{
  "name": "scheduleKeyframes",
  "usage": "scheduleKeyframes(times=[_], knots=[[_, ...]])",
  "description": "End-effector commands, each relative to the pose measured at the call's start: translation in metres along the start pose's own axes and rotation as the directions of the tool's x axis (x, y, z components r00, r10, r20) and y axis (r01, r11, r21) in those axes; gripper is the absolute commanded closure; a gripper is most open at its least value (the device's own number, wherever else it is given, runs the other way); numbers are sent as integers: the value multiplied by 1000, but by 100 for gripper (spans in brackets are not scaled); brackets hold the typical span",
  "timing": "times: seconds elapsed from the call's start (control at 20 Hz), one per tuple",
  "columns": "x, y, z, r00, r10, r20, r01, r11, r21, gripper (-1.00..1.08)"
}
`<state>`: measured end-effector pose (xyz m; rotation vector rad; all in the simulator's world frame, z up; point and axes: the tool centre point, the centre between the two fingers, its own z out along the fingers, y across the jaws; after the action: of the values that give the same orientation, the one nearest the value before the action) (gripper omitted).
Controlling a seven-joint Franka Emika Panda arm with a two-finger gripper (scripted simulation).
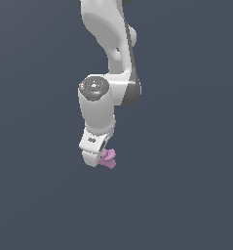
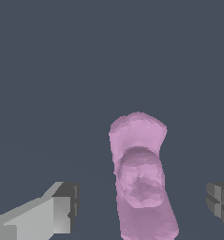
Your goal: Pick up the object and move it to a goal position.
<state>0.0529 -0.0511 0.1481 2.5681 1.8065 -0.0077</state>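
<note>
- My white, grey-padded gripper (image 2: pixel 141 206): fingers (image 2: pixel 57 213) spread wide, released, clear gap to the object on both sides.
- Small pink-purple, lumpy, lobed object (image 2: pixel 140 178) sits between my fingertips, ungripped.
- Exterior view: object (image 1: pixel 108 158) just beside my gripper (image 1: pixel 99 157), over plain dark grey floor (image 1: pixel 186 195).

Plain dark slate-blue backdrop (image 1: pixel 186 195), flat and featureless, no visible seams, even soft light
</note>
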Motion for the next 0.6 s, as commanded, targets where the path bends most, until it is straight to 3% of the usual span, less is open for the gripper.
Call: scheduleKeyframes(times=[0.0, 0.55], knots=[[-2, 3, 1, 999, -42, -2, 42, 999, -1, -92], [-6, 7, 2, 993, -117, -5, 117, 993, -2, -92]])
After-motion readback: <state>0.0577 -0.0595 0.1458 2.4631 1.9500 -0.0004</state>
